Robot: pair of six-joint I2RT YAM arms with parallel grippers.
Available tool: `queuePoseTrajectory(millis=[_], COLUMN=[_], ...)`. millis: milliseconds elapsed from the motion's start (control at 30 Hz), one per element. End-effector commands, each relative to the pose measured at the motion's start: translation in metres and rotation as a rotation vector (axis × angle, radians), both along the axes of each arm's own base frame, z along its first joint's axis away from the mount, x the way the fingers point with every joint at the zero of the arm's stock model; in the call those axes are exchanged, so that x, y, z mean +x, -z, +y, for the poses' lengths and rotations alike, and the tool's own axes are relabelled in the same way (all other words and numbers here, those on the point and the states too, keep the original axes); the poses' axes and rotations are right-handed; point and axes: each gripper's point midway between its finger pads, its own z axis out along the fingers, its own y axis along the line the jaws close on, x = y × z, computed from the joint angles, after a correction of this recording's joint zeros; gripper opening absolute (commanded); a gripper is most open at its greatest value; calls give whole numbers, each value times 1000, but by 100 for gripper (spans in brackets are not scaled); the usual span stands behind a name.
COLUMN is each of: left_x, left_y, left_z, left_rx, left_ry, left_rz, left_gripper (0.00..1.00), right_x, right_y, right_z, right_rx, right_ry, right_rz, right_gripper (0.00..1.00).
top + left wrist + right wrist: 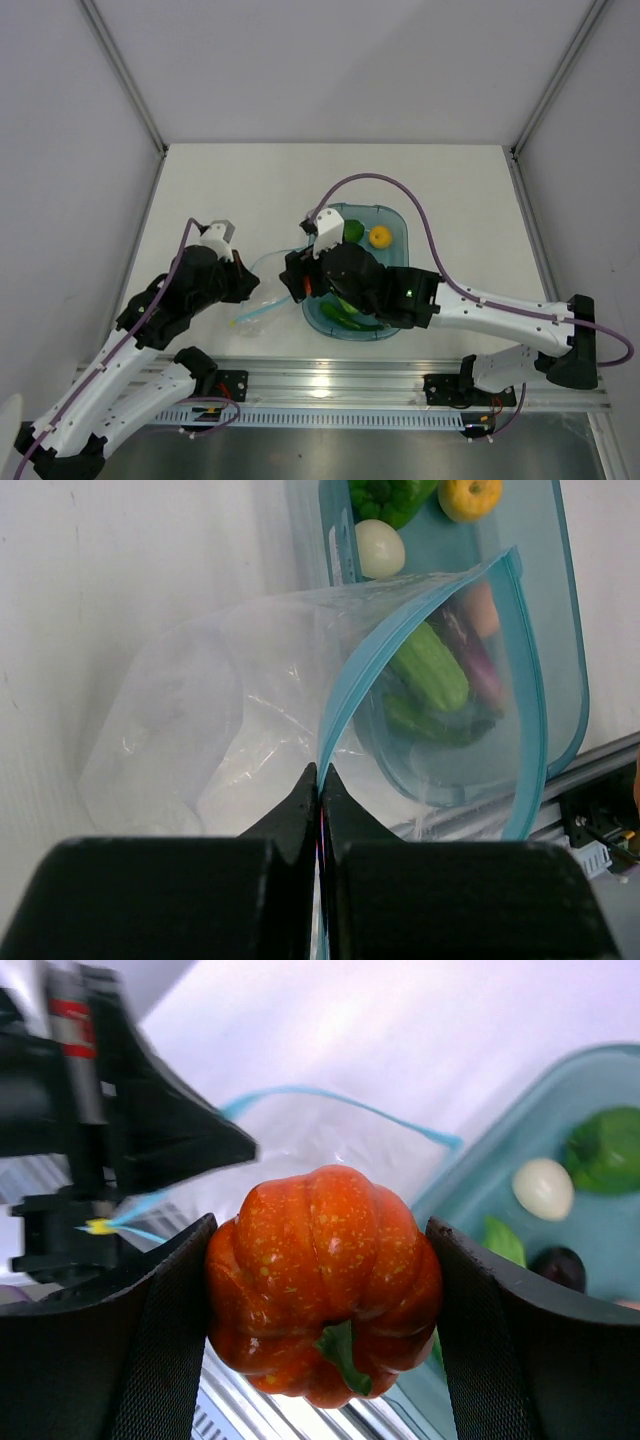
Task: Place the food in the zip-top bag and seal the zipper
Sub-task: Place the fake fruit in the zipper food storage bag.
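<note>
Two hands grip: bottom centre, our left hand [320,778] pinches the zipper [400,627] of the zip-top bag [190,710] on the counter [120,560]. Our right hand [322,1280] clamps an orange toy pumpkin [322,1230] mid-frame. Beyond, upper right, a teal tray [610,1235] holds a green pepper [605,1150].

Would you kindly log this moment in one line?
left gripper: shut on zipper | right gripper: shut on pumpkin | bag: open
</note>
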Motion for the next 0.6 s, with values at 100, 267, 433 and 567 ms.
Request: queuePoseTrajectory(millis=[100,267,433,567], left_x=[-5,-13,-17,-20], left_y=[-11,-20,-29,-31], left_z=[-12,-17,-14,-12], left_rx=[-54,-97,-115,-127], left_ry=[47,87,94,88], left_rz=[8,-1,-37,-51], left_gripper=[0,1,1,1], right_x=[-3,7,10,7], right_y=[-45,-33,-16,-8], right_z=[45,63,66,63], right_rx=[87,48,25,15], right_ry=[-46,-12,3,-8], right_rz=[-87,-74,-46,-20], right_gripper=[22,27,34,56])
